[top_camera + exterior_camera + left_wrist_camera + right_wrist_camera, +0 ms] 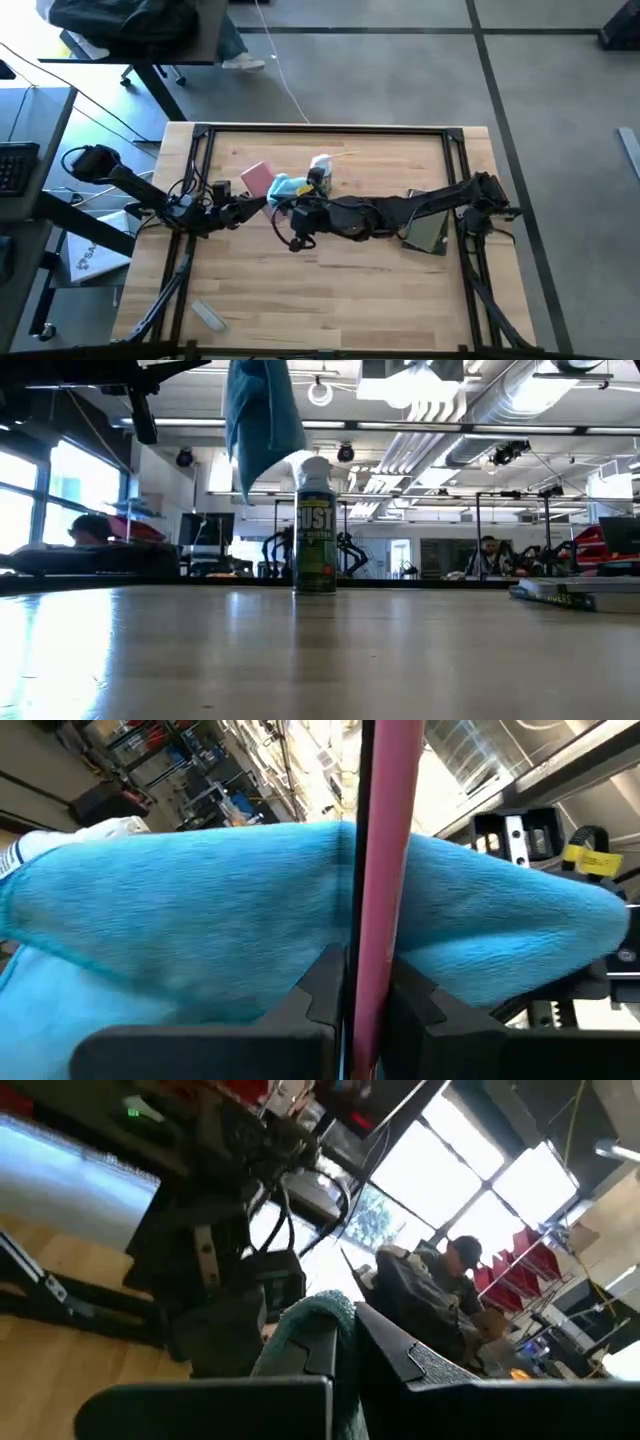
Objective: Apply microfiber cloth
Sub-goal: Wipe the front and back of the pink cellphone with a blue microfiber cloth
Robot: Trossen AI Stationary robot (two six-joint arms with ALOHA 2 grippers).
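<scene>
Both arms meet over the bench middle, nearer the far edge. Left gripper (262,201) clamps a thin pink phone (257,179) edge-on between its fingers (322,988); in the left wrist view the phone runs as a pink strip straight up from the jaws. Right gripper (282,207) reaches across from the right side and pinches the cloth (286,187); its fingers (395,1348) are closed on a teal fold in the right wrist view. Cloth is off the bench, hanging in the air in the low view (262,415), and draped against the phone, filling the left wrist view behind the pink strip (200,910). Spray can (315,525) stands upright on the bench just beside the cloth, toward the far edge. A grey-green book (428,234) lies under the right arm near the right edge. A small white object (208,315) sits near the near-left corner. A person (440,1295) sits beyond the bench.
</scene>
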